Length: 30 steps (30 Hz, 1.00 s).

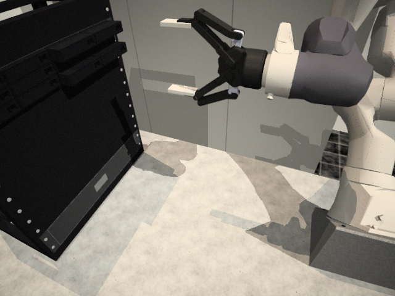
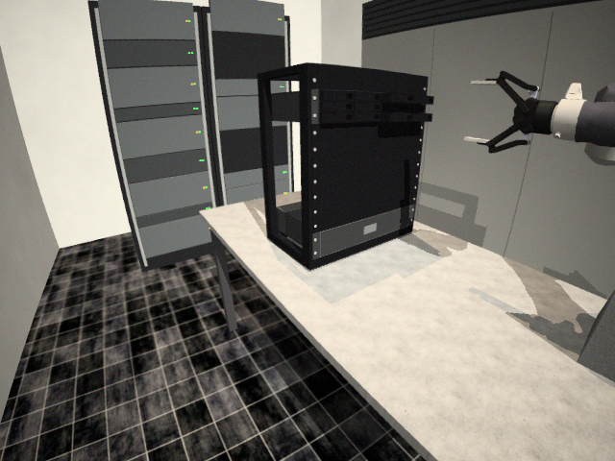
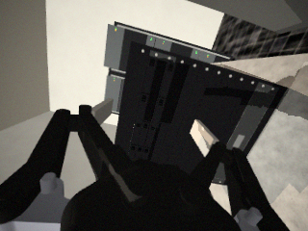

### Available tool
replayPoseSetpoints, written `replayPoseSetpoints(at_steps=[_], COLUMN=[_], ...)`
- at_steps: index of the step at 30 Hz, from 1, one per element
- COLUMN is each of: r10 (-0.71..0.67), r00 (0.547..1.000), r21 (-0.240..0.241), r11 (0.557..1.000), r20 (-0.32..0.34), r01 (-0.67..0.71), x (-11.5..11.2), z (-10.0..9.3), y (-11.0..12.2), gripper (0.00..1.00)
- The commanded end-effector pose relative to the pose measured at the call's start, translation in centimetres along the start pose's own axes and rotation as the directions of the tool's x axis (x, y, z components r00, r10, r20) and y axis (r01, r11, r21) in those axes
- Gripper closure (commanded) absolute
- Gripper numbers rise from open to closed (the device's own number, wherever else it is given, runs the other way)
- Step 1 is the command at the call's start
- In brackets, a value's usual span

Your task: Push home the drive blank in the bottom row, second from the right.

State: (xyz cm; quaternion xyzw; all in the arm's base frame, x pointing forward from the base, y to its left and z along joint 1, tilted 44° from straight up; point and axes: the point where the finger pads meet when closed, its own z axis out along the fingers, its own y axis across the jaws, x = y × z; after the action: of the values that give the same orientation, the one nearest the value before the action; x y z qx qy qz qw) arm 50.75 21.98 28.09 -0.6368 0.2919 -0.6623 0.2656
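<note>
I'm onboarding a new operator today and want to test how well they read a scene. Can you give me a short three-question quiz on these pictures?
1. True or false: the gripper is touching the rack.
2. The gripper's fingers are: A) shut on a blank, B) wide open and empty, C) shut on nothing.
3. Fill in: the rack stands on the ____.

Key
1. False: it hangs in the air, apart from the rack's front.
2. B.
3. Table.

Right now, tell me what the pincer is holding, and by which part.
Nothing. The pincer is wide open in mid-air, clear of the rack.
</note>
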Motion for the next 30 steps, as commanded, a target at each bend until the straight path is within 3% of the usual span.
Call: replayPoseSetpoints(at_steps=[1, 18, 30], r10=[-0.008, -0.009, -0.009], r00=[1.0, 1.0, 1.0], r21=[0.0, 0.0, 0.0], r11=[1.0, 1.0, 1.0], r20=[-0.003, -0.003, -0.003], r01=[0.008, 0.009, 0.009], x=[0.1, 0.0, -1.0], z=[0.1, 0.3, 2.5], y=[0.1, 0.2, 0.4], gripper=[0.0, 0.0, 0.0])
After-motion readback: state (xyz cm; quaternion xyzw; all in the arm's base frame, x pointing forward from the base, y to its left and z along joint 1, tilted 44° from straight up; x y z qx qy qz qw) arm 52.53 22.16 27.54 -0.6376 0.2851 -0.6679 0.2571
